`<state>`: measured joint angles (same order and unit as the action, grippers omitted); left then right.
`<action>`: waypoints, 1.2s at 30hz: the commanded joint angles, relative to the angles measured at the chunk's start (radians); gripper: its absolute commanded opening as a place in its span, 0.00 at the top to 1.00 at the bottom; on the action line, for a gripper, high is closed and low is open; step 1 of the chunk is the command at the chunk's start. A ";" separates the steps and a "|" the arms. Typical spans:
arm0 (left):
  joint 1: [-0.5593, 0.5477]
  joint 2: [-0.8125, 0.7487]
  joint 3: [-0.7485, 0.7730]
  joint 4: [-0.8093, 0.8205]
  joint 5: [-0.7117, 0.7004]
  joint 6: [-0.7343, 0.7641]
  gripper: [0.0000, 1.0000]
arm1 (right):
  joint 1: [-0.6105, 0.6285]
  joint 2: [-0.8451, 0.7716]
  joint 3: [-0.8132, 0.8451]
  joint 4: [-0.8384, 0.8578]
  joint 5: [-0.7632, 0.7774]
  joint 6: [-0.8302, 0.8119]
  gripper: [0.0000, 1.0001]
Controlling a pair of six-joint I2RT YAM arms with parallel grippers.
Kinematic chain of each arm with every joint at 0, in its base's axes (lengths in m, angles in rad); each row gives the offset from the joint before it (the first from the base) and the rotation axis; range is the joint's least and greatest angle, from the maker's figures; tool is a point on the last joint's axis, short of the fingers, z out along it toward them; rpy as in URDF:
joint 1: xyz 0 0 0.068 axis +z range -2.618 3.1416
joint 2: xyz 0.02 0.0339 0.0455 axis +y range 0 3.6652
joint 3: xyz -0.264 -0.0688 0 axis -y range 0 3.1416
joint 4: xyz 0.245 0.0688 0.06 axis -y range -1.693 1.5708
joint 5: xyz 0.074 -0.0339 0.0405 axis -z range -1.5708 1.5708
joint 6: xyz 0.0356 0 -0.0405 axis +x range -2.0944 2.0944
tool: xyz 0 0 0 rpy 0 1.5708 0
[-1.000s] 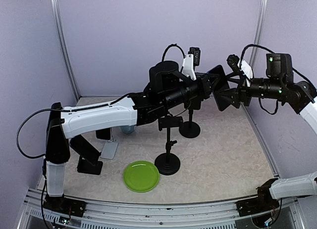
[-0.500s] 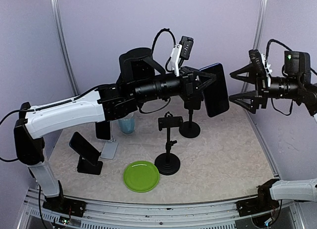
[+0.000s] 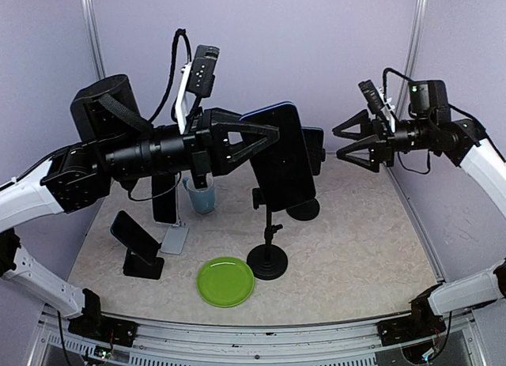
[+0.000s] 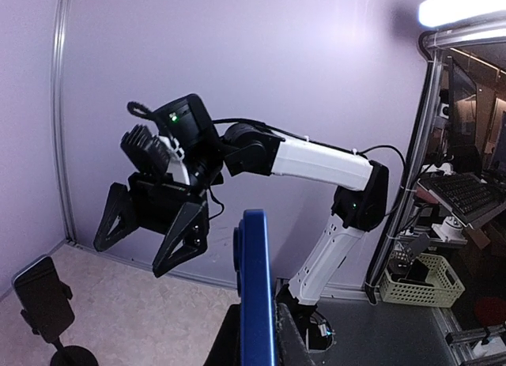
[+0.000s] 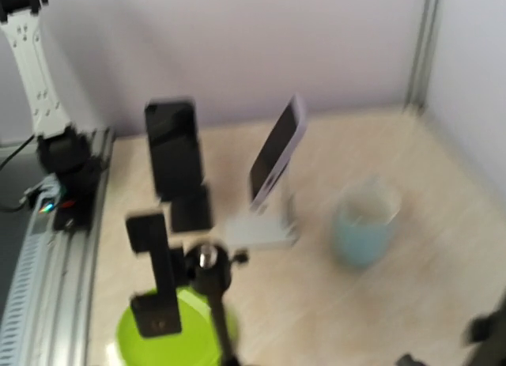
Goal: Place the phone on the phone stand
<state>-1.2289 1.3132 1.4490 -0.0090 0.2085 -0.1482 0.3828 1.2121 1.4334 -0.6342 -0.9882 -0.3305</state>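
The phone [image 3: 283, 164] was gripped edge-on by the clenched left pincer [image 3: 265, 145] and held in the air well above the desk [image 3: 356, 247], roughly upright with a slight tilt. Its blue edge was seen end-on in the left wrist view [image 4: 254, 291]. The right pincer [image 3: 341, 147] was spread wide with nothing between its fingers, aimed at the phone but apart from it. The phone stand [image 3: 268, 232] was set on the desk below the held phone, just behind the green plate [image 3: 225, 281]. A second stand [image 3: 303, 209] carrying another handset was seen behind it. A blue cup [image 3: 202, 198] was placed further left. The right wrist view was blurred.
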 commanded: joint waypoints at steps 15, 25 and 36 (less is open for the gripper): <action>-0.118 -0.138 -0.202 -0.190 -0.119 -0.057 1.00 | 0.232 0.142 -0.124 0.024 0.015 -0.038 0.36; -0.118 -0.147 -0.196 -0.198 -0.138 -0.045 1.00 | 0.285 0.221 -0.069 0.012 0.085 0.001 0.39; -0.119 -0.153 -0.224 -0.194 -0.172 -0.062 1.00 | 0.319 0.225 -0.046 0.015 0.077 0.015 0.53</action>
<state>-1.3434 1.1824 1.2179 -0.2646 0.0498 -0.2016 0.6876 1.4326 1.3529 -0.6163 -0.9115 -0.3313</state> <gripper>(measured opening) 0.068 0.492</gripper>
